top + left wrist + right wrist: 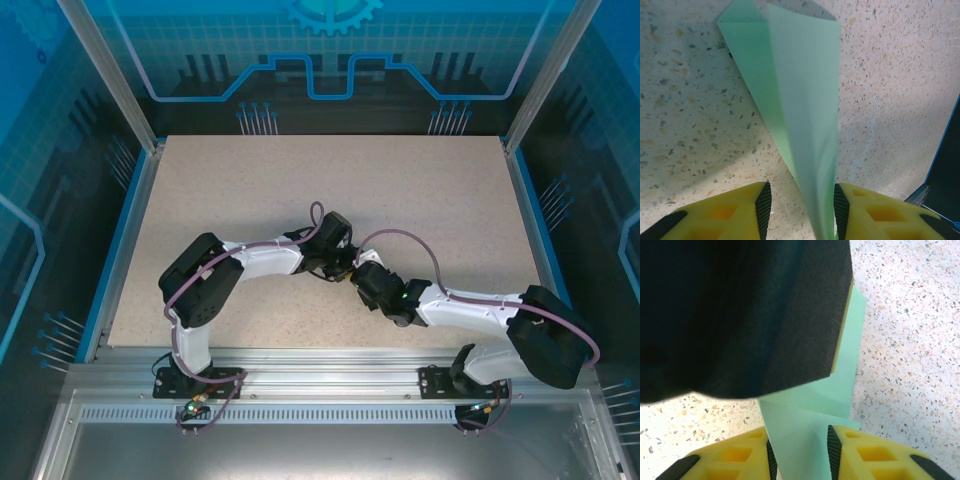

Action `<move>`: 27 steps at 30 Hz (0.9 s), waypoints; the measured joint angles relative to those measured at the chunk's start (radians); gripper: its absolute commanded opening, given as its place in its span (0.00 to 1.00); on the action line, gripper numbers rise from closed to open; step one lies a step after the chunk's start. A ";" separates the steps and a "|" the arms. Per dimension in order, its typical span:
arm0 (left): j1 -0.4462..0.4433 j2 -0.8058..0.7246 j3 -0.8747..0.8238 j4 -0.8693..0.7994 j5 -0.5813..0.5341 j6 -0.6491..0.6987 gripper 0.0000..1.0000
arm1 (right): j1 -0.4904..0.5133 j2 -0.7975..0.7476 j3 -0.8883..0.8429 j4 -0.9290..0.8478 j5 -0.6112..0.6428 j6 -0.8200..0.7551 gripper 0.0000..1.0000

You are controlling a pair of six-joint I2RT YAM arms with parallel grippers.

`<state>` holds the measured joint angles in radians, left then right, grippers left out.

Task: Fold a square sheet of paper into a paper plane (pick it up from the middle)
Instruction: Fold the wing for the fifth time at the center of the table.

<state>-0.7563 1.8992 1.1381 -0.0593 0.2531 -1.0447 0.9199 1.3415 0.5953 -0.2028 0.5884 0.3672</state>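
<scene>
In the left claw (801, 197) I see the jaws apart, with the narrow end of the paper plane (795, 100) between them and against one pad only, while the right claw (800, 442) straddles the same paper, clamped or not I cannot tell, on the speckled worktop (690, 125).

Bright, even light from above; soft shadows; wrist views sharp mid-frame, nearest foreground blurred.

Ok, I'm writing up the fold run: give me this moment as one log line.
paper plane: slim folded dart | left fingers: apart, narrow tip between them | right fingers: straddling it, grip unclear
</scene>
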 measured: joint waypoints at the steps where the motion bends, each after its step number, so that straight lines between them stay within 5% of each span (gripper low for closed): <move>1: 0.000 0.000 0.000 0.000 0.000 0.000 0.42 | 0.002 0.000 0.000 0.000 0.003 0.003 0.25; 9: 0.008 -0.012 -0.016 0.005 -0.010 0.004 0.45 | -0.004 0.004 0.000 0.008 -0.038 0.033 0.06; 27: 0.037 -0.306 -0.208 -0.026 -0.152 0.015 0.54 | -0.064 0.071 0.034 0.156 -0.391 0.192 0.05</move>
<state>-0.7189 1.5929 0.9298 -0.0853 0.1009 -1.0298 0.8558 1.4120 0.6292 -0.0463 0.1970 0.5587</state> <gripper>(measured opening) 0.531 0.052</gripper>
